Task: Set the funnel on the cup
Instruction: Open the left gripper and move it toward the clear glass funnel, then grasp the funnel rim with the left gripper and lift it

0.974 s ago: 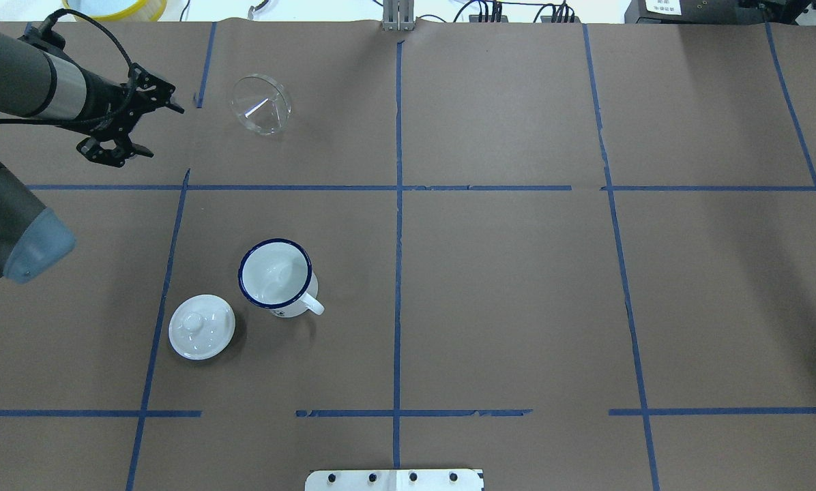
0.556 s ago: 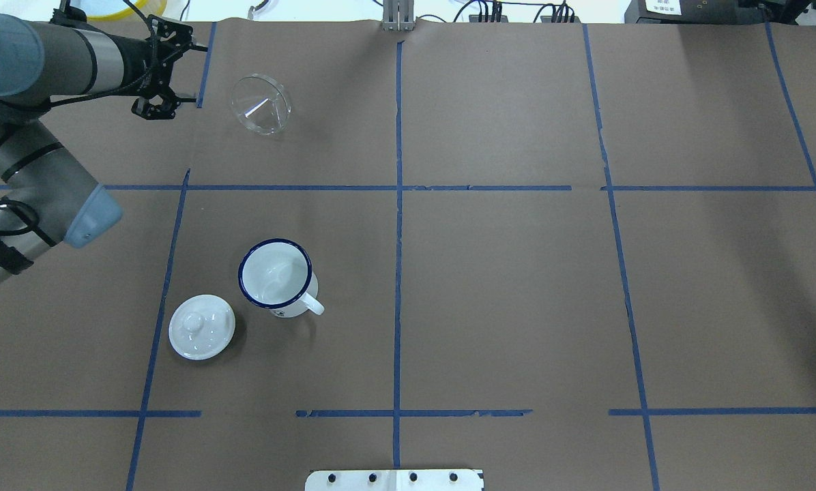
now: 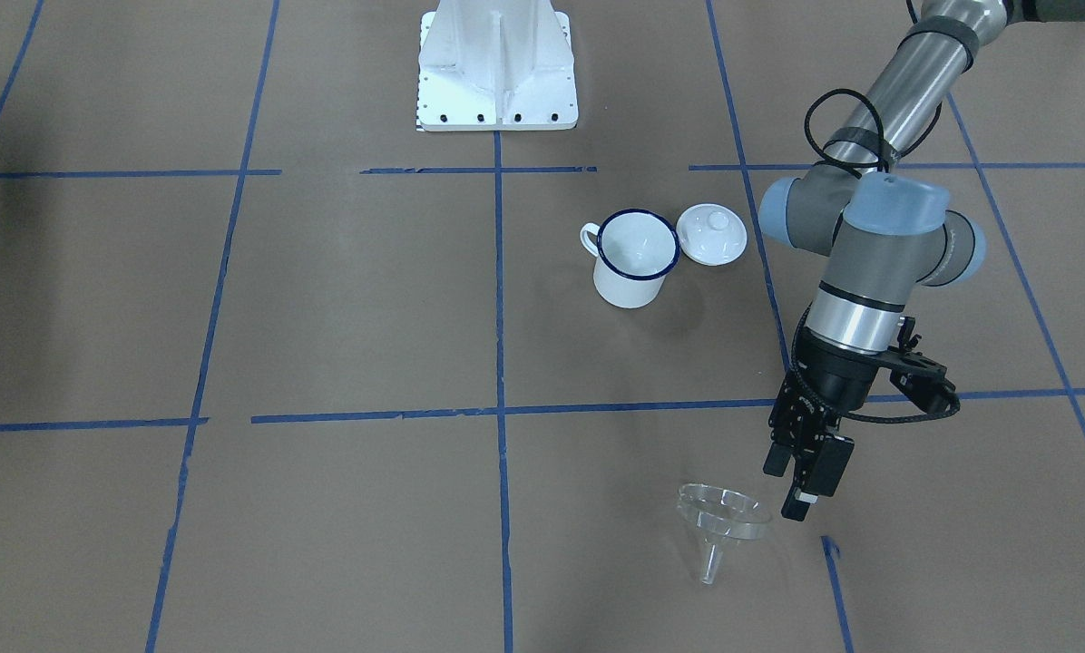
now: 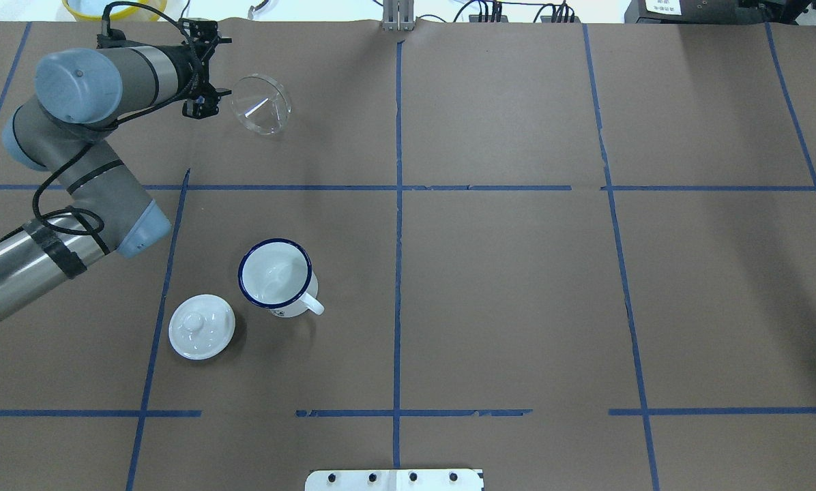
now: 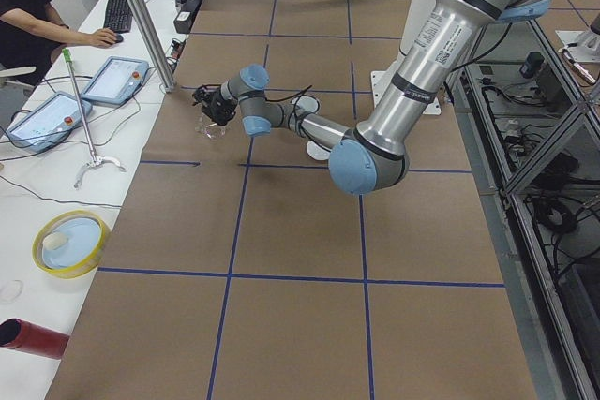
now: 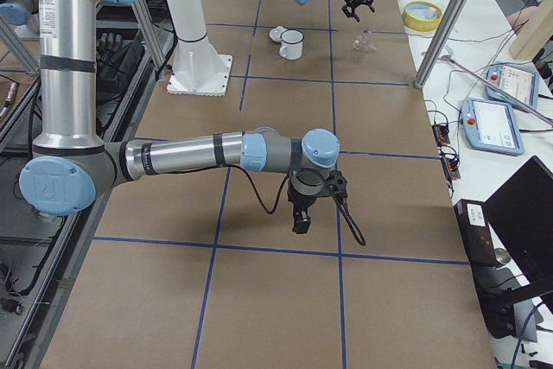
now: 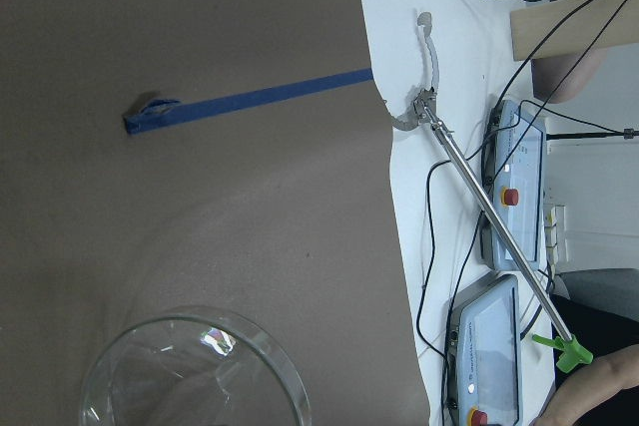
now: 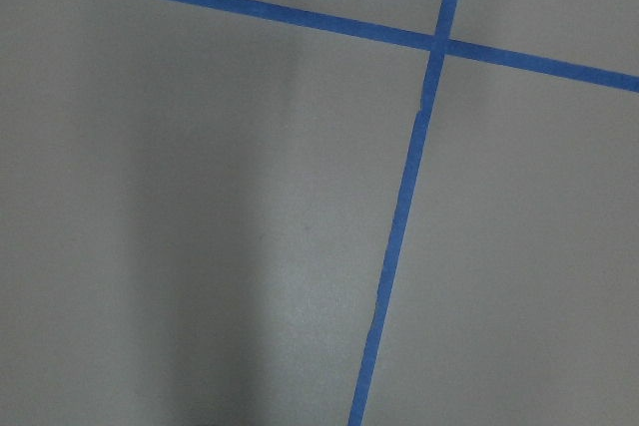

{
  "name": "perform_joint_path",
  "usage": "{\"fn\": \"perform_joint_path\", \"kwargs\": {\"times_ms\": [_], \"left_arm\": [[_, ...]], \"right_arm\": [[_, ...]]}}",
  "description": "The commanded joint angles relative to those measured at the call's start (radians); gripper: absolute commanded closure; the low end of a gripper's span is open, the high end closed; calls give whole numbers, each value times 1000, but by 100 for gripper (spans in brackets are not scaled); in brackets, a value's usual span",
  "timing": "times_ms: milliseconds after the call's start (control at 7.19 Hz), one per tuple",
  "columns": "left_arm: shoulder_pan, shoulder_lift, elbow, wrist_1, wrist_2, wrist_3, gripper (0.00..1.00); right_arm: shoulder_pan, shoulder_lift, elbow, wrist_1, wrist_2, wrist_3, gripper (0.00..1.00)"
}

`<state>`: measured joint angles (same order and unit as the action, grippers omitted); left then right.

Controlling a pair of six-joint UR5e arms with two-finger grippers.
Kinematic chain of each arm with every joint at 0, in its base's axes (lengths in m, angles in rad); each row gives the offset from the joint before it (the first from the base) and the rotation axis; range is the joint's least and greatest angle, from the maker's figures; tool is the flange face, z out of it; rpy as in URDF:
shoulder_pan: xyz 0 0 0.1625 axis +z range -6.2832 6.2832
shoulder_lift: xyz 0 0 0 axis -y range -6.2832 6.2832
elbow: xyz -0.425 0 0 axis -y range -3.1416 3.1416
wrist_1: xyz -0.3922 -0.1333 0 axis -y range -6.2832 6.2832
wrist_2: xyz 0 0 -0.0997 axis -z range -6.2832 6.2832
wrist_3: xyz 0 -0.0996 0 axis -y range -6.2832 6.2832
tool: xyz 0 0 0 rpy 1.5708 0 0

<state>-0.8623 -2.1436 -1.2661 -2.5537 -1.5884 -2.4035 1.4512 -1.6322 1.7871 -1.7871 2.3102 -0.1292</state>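
The clear funnel (image 4: 261,103) lies tilted on the brown table at the far left; it also shows in the front view (image 3: 722,519) and at the bottom of the left wrist view (image 7: 190,371). The white cup (image 4: 276,276) with a blue rim stands upright and empty nearer the robot (image 3: 633,258). My left gripper (image 4: 225,66) is open and empty, just to the left of the funnel and apart from it (image 3: 789,488). My right gripper (image 6: 300,218) hangs over bare table far to the right; it is open.
A white domed lid (image 4: 202,326) with a knob lies beside the cup's left. The table's far edge runs just beyond the funnel, with a yellow-rimmed dish (image 4: 114,8), cables and control tablets (image 7: 494,341) past it. The robot base plate (image 4: 394,479) is at the near edge.
My left arm has swung toward the far edge and then right, bringing the open gripper from well left of the funnel to right beside it. Funnel, cup and lid have not moved.
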Motion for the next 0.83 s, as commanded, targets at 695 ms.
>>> {"fn": "perform_joint_path", "kwargs": {"times_ms": [695], "left_arm": [[25,-104,235,-157,36,-13,21]], "right_arm": [[0,0,0,0,0,-1,0]]}}
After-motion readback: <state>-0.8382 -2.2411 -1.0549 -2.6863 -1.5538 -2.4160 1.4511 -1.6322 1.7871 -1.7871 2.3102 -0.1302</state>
